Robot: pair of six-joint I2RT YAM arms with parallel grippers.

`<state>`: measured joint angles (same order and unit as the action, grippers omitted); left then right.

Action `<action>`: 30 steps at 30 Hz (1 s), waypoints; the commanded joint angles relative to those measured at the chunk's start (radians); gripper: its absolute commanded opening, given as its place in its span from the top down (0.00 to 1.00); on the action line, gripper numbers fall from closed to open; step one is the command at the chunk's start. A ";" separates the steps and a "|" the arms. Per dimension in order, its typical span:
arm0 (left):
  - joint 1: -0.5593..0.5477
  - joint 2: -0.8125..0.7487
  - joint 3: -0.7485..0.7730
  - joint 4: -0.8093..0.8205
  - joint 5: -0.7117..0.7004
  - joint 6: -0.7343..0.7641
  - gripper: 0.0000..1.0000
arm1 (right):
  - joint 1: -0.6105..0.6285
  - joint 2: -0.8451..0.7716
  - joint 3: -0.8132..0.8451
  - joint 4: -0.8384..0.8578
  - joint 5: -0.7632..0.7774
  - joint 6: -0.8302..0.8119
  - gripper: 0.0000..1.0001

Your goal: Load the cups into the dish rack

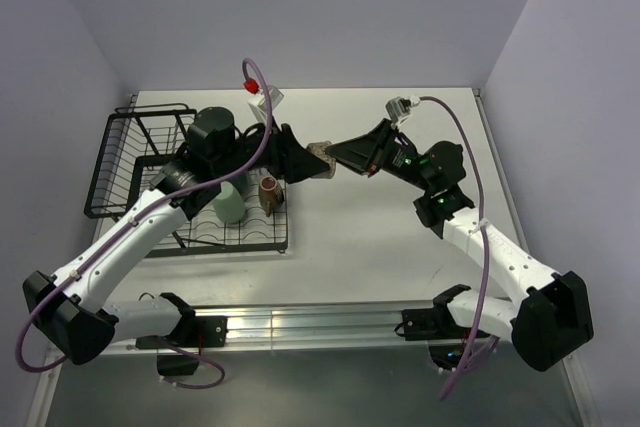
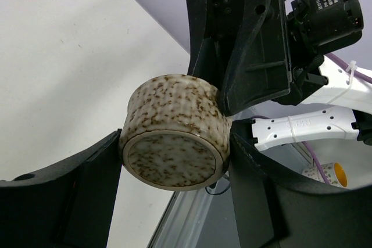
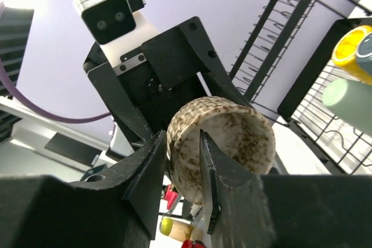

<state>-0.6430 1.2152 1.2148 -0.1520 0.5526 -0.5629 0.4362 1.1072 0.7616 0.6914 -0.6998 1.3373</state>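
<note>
Midair, left tool (image 2: 173, 164) clasps the cup and right tool (image 3: 183, 164) opens to let go of it.

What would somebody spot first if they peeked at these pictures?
First you'd notice the middle, above the table, where two robot arms meet nose to nose, sharing one speckled beige-brown cup. The left jaws hug its sides while the right jaws open around its rim. Over on the left sits the black dish rack, with a pale green tumbler standing in it.
</note>
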 commanded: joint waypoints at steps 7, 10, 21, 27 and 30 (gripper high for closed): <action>-0.001 -0.060 0.045 -0.119 -0.092 0.058 1.00 | -0.005 -0.125 0.021 -0.272 0.123 -0.185 0.62; 0.003 -0.072 0.048 -0.150 -0.118 0.072 1.00 | -0.007 -0.156 0.018 -0.335 0.166 -0.227 0.61; 0.016 -0.100 0.074 -0.259 -0.172 0.101 1.00 | -0.008 -0.188 0.022 -0.464 0.226 -0.314 0.61; 0.020 -0.106 0.092 -0.308 -0.217 0.112 1.00 | -0.007 -0.201 0.025 -0.516 0.256 -0.355 0.61; 0.023 -0.124 0.120 -0.351 -0.282 0.112 1.00 | -0.008 -0.198 0.038 -0.547 0.263 -0.375 0.61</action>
<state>-0.6258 1.1400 1.2644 -0.4984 0.3351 -0.4648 0.4335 0.9325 0.7616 0.1654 -0.4629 1.0092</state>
